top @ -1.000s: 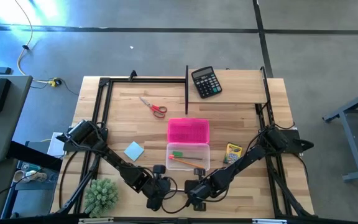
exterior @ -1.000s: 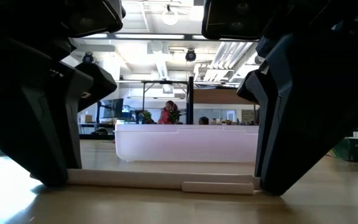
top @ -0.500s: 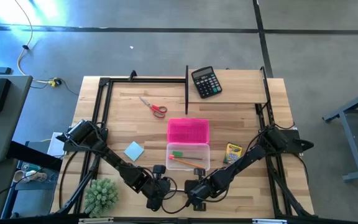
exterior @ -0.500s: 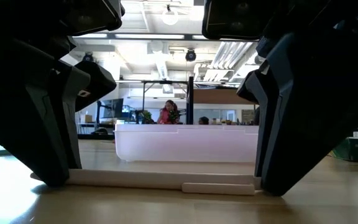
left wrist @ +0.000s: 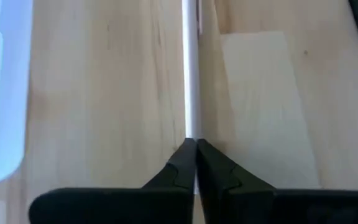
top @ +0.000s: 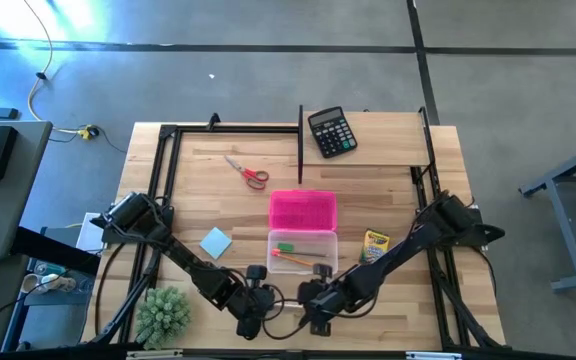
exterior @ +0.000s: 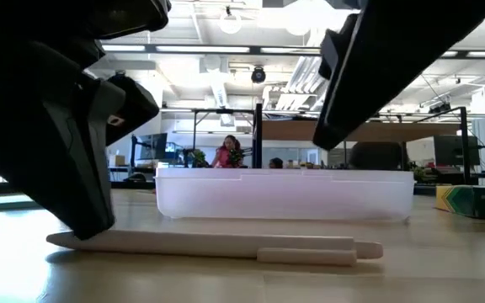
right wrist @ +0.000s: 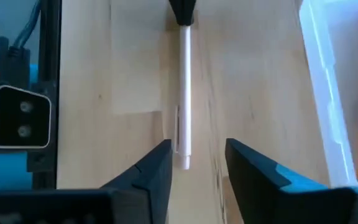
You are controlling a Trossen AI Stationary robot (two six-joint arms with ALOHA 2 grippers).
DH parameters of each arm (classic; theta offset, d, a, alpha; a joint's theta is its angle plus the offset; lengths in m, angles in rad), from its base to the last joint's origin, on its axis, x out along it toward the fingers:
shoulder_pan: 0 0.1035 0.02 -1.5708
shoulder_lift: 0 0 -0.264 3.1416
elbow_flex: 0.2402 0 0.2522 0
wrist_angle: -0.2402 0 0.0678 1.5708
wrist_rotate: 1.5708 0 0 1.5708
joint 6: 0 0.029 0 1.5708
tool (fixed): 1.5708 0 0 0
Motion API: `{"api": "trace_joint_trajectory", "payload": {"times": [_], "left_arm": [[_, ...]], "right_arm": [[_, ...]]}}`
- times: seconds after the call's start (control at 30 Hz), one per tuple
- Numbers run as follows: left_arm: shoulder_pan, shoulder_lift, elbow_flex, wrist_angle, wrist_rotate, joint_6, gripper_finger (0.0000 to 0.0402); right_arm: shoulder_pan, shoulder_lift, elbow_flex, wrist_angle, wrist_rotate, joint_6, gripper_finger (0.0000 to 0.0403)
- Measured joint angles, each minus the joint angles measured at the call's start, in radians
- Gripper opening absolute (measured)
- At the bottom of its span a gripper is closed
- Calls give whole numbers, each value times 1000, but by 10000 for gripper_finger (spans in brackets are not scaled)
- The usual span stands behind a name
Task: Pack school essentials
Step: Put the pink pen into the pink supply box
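A thin white pen (exterior: 217,245) lies on the table near its near edge. My left gripper (left wrist: 196,146) is shut on its left end. My right gripper (right wrist: 197,146) is open and hangs above the pen's right end (right wrist: 183,158), touching nothing. The clear case (top: 303,252) with its open pink lid (top: 303,210) holds the green eraser (top: 285,247), an orange pencil and a dark grey pencil. The red-handled scissors (top: 248,172), blue notepad (top: 215,242) and crayon box (top: 374,245) lie on the table. My left gripper pinches the white pen near its left end (left wrist: 191,132) between the two shut fingers. The fingers (exterior: 87,227) come slanting down from the table's left, in line with the pen. The pen lies flat on the table and runs straight ahead of the fingertips.
A black calculator (top: 331,131) sits at the far edge, right of a dark upright bar (top: 300,130). A green plant (top: 161,313) stands at the near left corner. Bare wood lies between the scissors and the left rail.
My right gripper, which stood down at the pen's right end, has risen off it and now hangs above the table. The pen has stayed flat on the table, with its right end now uncovered. My left gripper has kept its place.
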Motion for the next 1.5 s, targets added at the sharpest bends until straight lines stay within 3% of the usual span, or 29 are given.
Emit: {"api": "trace_joint_trajectory", "payload": {"times": [0.4, 0.8, 1.0, 1.2, 1.5], "left_arm": [[3, -26, -4, 5, -7, -15, 5], [16, -27, -2, 10, 32, -27, 107], [18, -21, 0, 5, 29, -36, 133], [18, -12, 1, -9, 17, -44, 117], [22, -8, 2, -30, -2, -51, 33]], "right_arm": [[19, -60, 0, -65, 70, 4, 142], [19, -59, 0, -50, 75, 21, 142], [19, -42, -2, -24, 76, -4, 142], [19, 6, -2, 18, 70, -14, 142], [21, 68, -2, 66, 59, -64, 142]]}}
